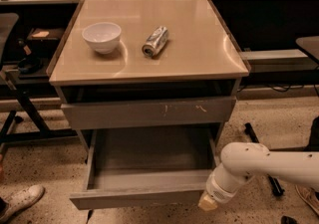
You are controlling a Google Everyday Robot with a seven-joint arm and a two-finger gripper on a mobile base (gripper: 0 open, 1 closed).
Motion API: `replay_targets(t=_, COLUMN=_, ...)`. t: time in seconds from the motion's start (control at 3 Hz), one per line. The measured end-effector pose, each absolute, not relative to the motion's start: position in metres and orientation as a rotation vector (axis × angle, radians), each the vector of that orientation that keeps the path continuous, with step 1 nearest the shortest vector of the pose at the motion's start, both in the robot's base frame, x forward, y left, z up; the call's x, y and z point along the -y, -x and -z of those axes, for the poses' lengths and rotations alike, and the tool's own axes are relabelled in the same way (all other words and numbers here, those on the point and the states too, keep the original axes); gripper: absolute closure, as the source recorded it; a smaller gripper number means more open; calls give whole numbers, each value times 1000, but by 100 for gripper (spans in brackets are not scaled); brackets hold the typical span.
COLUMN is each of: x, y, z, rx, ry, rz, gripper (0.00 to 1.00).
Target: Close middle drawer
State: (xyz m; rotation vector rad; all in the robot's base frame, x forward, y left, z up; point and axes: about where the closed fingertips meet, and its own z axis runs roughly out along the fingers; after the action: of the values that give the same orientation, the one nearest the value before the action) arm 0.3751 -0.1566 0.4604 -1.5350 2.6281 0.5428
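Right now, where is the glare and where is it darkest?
Camera view: soft glare on the tabletop near its right edge; the bowl and can cast small shadows; the open middle drawer is dim inside; the gripper, by the drawer's front right corner, is well lit.

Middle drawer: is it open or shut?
Open. The middle drawer is pulled well out, its grey inside showing. The tool is by the right end of its front.

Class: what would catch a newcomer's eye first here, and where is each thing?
The middle drawer gapes open, low beneath the tabletop. The white arm's end effector sits by the drawer front's right corner. On the tabletop are a white bowl and a can on its side.
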Motion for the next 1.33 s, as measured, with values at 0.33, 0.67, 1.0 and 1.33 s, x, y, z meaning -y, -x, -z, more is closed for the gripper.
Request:
replay_targets(t=0.33, x=161, y=-389, z=-423, rx=-2686, ry=1468, rz=-517, gripper=100)
replay_targets(t=0.67, x=168, y=-409, z=-412, rx=-2706, ry=1430, rz=-437, gripper=100)
replay_targets(t=1.0, x=168, y=-409, z=-412, rx=-2706, ry=1430, rz=-437, gripper=100)
replay_targets(t=1.33, x=177, y=-443, z=-424, rx=-2688, ry=1437, rz=-334, gripper=100)
